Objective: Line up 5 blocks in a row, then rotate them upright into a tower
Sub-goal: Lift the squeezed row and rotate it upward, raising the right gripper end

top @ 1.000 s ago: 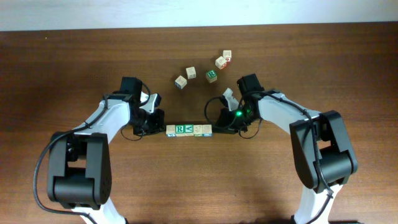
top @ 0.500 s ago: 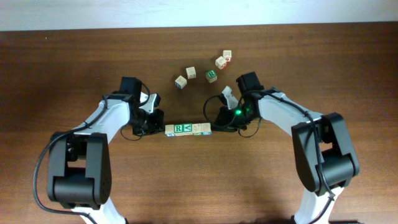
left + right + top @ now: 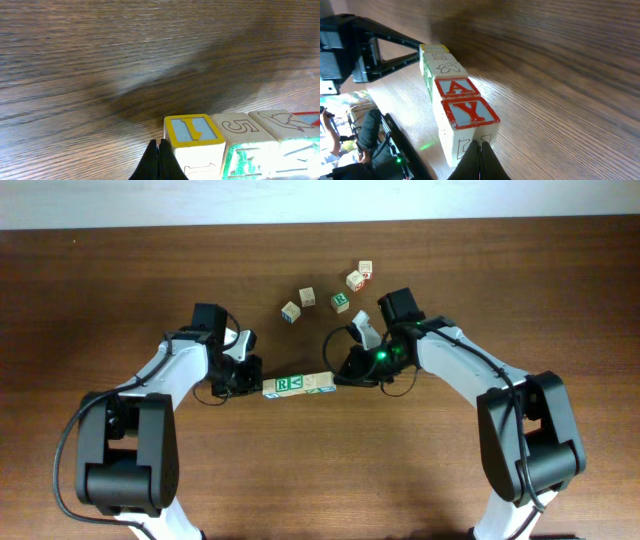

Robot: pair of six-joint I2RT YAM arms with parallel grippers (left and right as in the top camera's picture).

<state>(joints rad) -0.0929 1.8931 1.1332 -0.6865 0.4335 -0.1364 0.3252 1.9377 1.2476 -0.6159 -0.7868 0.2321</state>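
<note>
Several pale-wood blocks (image 3: 298, 385) lie end to end in a short row at mid-table, a green R and a green V on top. The row is slightly tilted, its right end raised higher. My left gripper (image 3: 257, 387) is shut, its tips against the row's left end, the yellow-framed block (image 3: 192, 130). My right gripper (image 3: 337, 378) is shut too, pressing on the right end, a block with a red Y (image 3: 470, 112). In the left wrist view the closed fingertips (image 3: 160, 152) touch the yellow-framed block's corner. The two grippers hold the row pressed between them.
Loose cubes lie behind the row: two pale ones (image 3: 290, 311) (image 3: 307, 296), a green-faced one (image 3: 340, 302), and two with red marks (image 3: 355, 280) (image 3: 365, 270). Bare wood surrounds the row, and the table's far edge (image 3: 320, 224) runs along the back.
The right gripper has moved up, lifting the row's right end off the table. The row has turned a little counter-clockwise. The left gripper has barely moved.
</note>
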